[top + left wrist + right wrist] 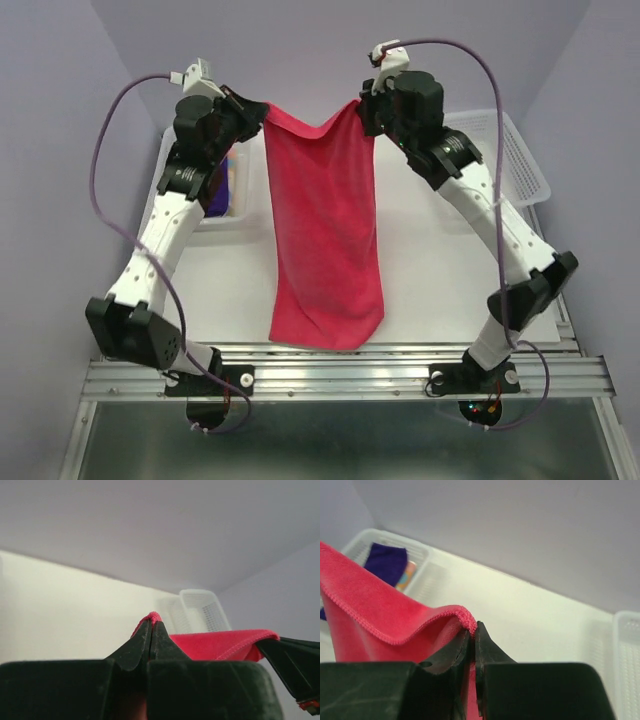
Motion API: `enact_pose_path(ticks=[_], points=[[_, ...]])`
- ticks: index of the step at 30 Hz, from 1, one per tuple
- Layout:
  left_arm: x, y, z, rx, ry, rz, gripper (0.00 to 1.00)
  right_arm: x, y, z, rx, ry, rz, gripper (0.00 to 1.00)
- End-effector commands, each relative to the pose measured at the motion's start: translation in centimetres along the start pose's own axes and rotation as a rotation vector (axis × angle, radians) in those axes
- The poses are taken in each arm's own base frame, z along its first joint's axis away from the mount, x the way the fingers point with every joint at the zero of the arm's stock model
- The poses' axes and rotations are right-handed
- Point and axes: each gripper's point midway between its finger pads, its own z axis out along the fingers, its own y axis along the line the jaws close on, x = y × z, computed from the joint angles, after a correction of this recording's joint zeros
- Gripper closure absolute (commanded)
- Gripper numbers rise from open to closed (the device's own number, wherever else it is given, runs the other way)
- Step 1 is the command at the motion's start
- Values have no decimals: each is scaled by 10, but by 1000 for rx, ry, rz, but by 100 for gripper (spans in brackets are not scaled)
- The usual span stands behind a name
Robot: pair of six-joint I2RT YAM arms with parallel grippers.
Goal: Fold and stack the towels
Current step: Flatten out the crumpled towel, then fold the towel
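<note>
A hot pink towel (325,230) hangs spread between both arms, high above the table, its lower edge near the front rail. My left gripper (258,113) is shut on its top left corner; in the left wrist view the gripper (152,622) pinches a tuft of pink towel (220,645). My right gripper (366,108) is shut on the top right corner, and in the right wrist view the hem of the towel (375,620) curls over the gripper (473,627). A deep purple towel (387,562) lies in the left basket, with a striped towel (408,574) beside it.
A white perforated basket (176,160) stands at the back left behind the left arm. A second white basket (520,155) stands at the back right. The white table top (430,280) lies under the hanging towel.
</note>
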Motion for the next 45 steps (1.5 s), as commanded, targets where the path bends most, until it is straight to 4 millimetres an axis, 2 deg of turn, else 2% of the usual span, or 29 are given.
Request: enact_pose_path(ticks=[1,2,3,5,6,7,8,10,13,14,15,17,20,24,26,27,29,30,31,33,35,36,37,38,39,40,41,44,45], points=[[-8,34,42,-26,-47,45,100,18,-68,52,177,-11,-3,99],[-2,48,62,-46,-30,55,100,18,-72,63,167,-26,29,99],[0,55,72,-58,-29,68,100,42,-88,84,180,16,26,99],[7,67,92,-71,-13,91,100,58,-98,104,173,33,34,99],[12,78,110,-84,-1,105,100,60,-107,113,158,25,37,99],[15,83,119,-90,6,108,100,81,-112,129,156,56,44,99],[19,90,128,-97,14,110,100,90,-119,138,158,62,52,99],[29,107,152,-105,37,111,100,93,-131,150,132,46,56,99],[40,130,178,-125,55,121,100,118,-144,172,116,57,47,99],[55,145,188,-140,80,121,100,120,-147,177,110,45,41,99],[50,143,193,-132,67,125,100,132,-152,183,109,60,32,99],[57,154,205,-138,74,120,100,143,-157,191,100,68,35,99],[63,167,214,-153,81,101,100,158,-154,195,44,96,8,99],[72,178,211,-171,109,91,100,172,-136,191,-68,123,-30,99],[75,179,205,-177,119,88,100,164,-130,184,-94,118,-26,99],[76,177,198,-179,125,87,100,174,-125,180,-115,145,-16,99],[76,176,190,-182,125,83,100,169,-119,168,-140,157,-6,99],[77,174,180,-184,127,81,100,170,-113,163,-169,164,-5,99],[76,174,175,-192,125,79,100,185,-110,158,-184,199,13,99],[80,175,160,-214,136,73,100,179,-100,144,-228,198,15,99],[86,177,143,-233,148,68,100,200,-94,129,-248,253,36,99],[86,176,138,-234,149,64,100,191,-93,126,-254,236,32,99],[89,176,133,-231,155,61,100,191,-91,122,-256,238,40,99],[82,166,125,-216,142,58,100,205,-88,116,-263,268,52,99],[94,173,117,-226,162,49,100,196,-86,108,-267,257,49,99],[97,173,112,-222,171,44,100,198,-85,104,-270,262,55,99],[102,173,102,-225,177,33,100,209,-80,97,-288,288,68,99],[111,173,88,-222,195,16,100,212,-71,83,-313,304,65,99],[117,174,79,-226,207,11,100,225,-67,76,-318,340,70,99]])
